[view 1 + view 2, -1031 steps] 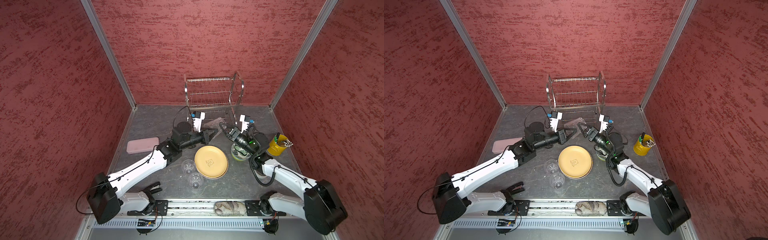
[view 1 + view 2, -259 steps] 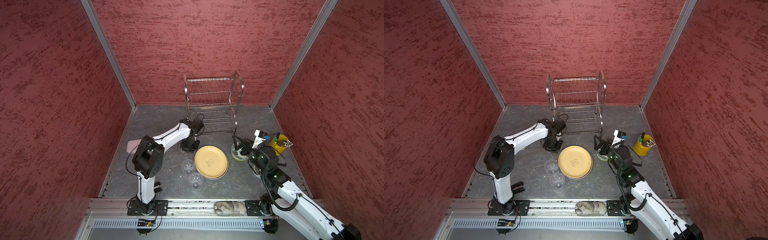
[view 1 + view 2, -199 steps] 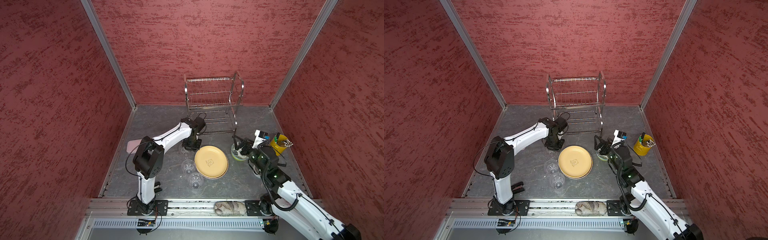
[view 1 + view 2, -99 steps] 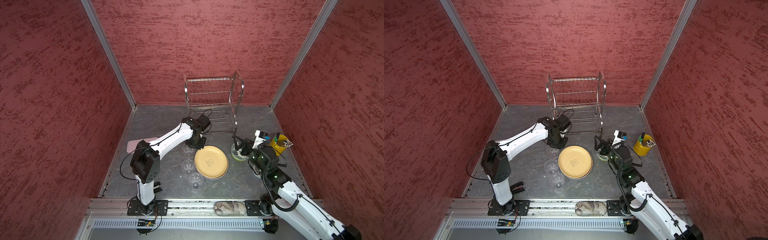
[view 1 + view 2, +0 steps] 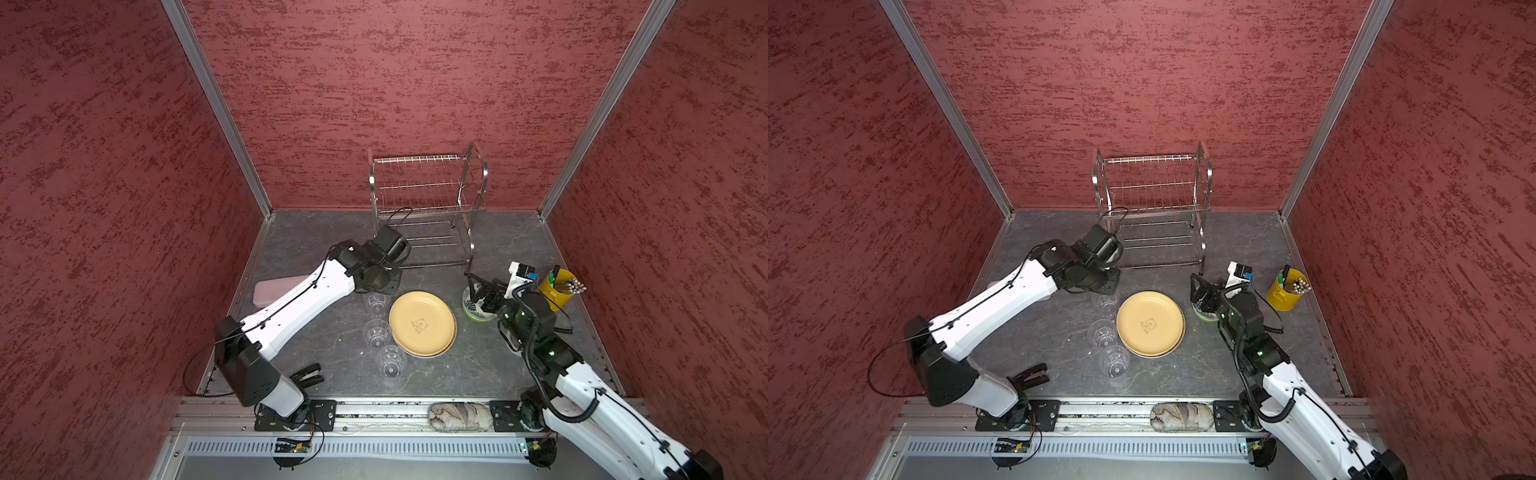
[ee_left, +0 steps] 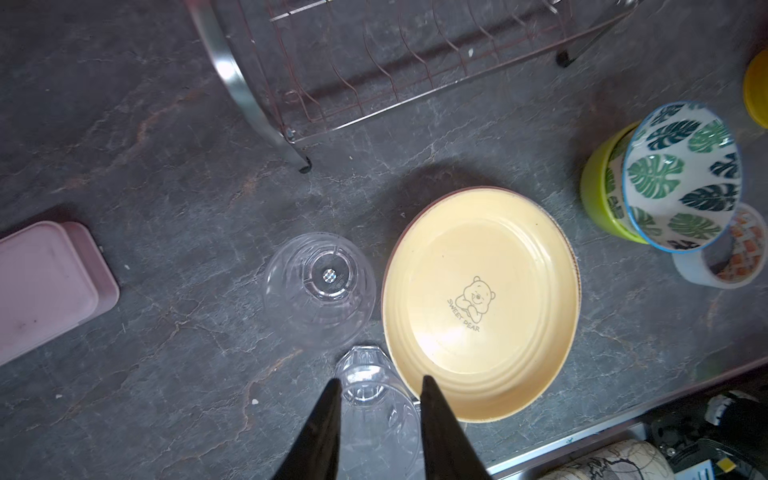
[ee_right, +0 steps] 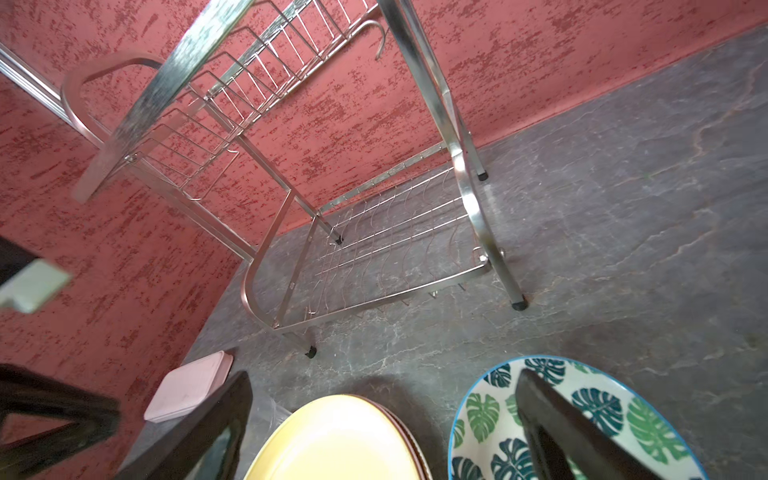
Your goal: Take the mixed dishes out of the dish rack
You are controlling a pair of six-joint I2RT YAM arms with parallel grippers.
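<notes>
Lime-green bowl (image 6: pixel 598 191) partly hidden behind leaf bowl (image 6: pixel 681 174).

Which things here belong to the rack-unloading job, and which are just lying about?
Job: dish rack, yellow bear plate, clear tumblers, leaf bowl, lime-green bowl.
Lying about: pink box, yellow bucket, tape roll, patterned pouch.

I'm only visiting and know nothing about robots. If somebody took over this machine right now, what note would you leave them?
Left tool: one of the three tumblers shows between its jaws; grip unclear.
Right tool: open, at the green-leaf bowl, which sits in the lime-green bowl.
Done: dish rack bare; tumblers in a row beside the bear plate, other rims showing under it.
Left: probably only pulling both tools back.
</notes>
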